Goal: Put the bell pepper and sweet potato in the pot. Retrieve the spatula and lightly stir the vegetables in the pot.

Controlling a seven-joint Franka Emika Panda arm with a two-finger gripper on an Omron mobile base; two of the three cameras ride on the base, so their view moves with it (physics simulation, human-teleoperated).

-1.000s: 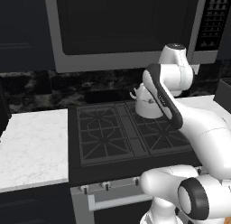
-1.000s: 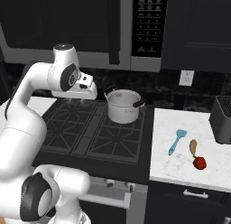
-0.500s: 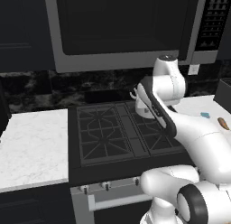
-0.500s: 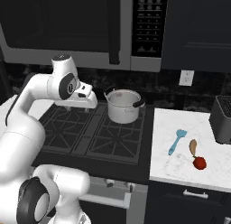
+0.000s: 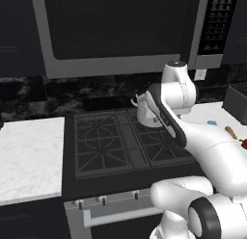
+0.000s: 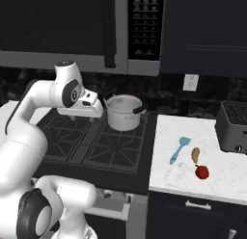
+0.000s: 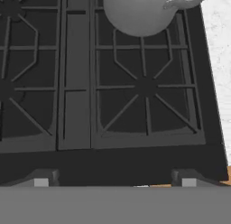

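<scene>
The gripper hangs over the stove, jaws spread wide with nothing between them and touching nothing. The pot stands at the stove's back right corner. The spatula, sweet potato and bell pepper lie on the counter around the middle of its depth, the bell pepper nearest the front.

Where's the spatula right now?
In the right base view, the spatula lies on the white counter right of the stove, just left of the sweet potato.
</scene>
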